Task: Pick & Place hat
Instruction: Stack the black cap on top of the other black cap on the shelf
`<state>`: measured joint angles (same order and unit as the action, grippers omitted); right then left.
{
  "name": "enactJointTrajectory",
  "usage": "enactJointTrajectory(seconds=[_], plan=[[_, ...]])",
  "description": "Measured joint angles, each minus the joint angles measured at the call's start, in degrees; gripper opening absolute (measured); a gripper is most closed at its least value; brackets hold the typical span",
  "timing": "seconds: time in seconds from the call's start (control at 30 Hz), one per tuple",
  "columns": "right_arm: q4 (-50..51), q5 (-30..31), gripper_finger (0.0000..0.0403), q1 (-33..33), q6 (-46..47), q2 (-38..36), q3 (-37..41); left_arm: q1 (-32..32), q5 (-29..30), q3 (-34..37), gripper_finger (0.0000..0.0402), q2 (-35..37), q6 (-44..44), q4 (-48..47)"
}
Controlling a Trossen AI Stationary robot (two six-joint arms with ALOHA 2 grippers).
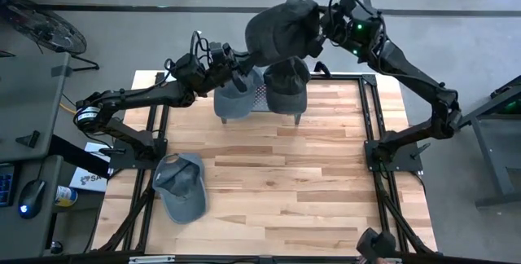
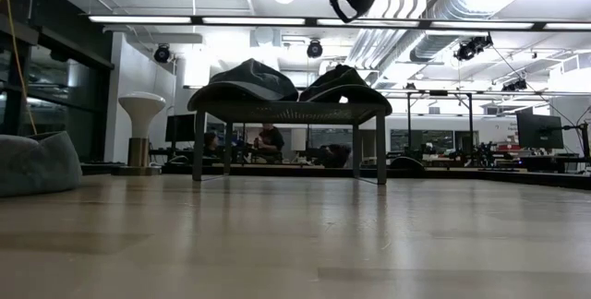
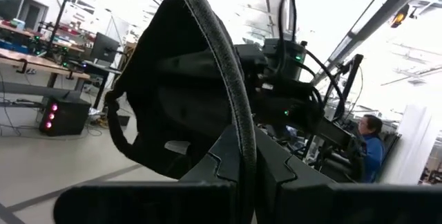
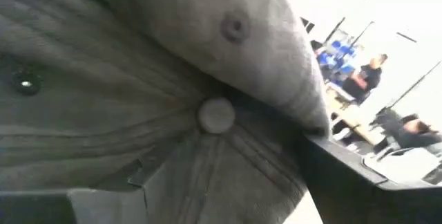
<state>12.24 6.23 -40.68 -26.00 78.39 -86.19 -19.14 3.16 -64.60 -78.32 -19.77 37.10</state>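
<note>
While the dark cap (image 1: 281, 29) hangs in the air above the twelve o'clock edge of the wooden surface (image 1: 269, 174), the step in hand is judged to be its carriage to the rack. The mesh rack (image 1: 259, 94) stands at twelve o'clock on the surface and already bears two caps: a blue-grey cap (image 1: 232, 99) on its nine o'clock side and a dark grey cap (image 1: 286, 83) on its three o'clock side. A fourth, grey cap (image 1: 181, 187) lies flat on the surface at about eight o'clock, well apart from the rack.

The right gripper (image 1: 321, 28) sits against the airborne cap's three o'clock side; its jaws stand wide, and the right wrist view shows crown fabric and the top button (image 4: 217, 113) pressed close before them. Whether those jaws bear on the cloth cannot be told. The left gripper (image 1: 232, 59) reaches in from nine o'clock, jaws fully closed; in the left wrist view a cap edge runs between its fingers (image 3: 221, 162), so it appears to pinch the rim.

Recommendation: keep the cap high enough to clear the two seated caps, lower it level, and release only once the crown rests. Risk: a snagged brim could drag a neighbouring cap off the rack.
</note>
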Motion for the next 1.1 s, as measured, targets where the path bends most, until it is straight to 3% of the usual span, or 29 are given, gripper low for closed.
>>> enactJointTrajectory(seconds=[0.33,0.53,0.83,1.1], plan=[[2.32,-20.36,0.0256,-5.67,12.69,0.0,0.0,0.05,-4.26,0.0,0.0006,0.02,0.0,-1.1],[3.51,-41.7,0.0257,-10.94,18.83,0.0,0.0,0.07,-5.33,0.0,0.0006,0.02,-0.02,-2.62],[5.68,-44.3,0.0257,-13.26,19.92,-0.08,0.0,0.02,-7.67,0.0,0.0006,0.02,-0.02,-2.73],[7.57,-49.18,0.0257,-16.22,21.62,-2.14,0.0,0.02,-6.08,0.0,0.0006,0.02,0.58,-2.7]])
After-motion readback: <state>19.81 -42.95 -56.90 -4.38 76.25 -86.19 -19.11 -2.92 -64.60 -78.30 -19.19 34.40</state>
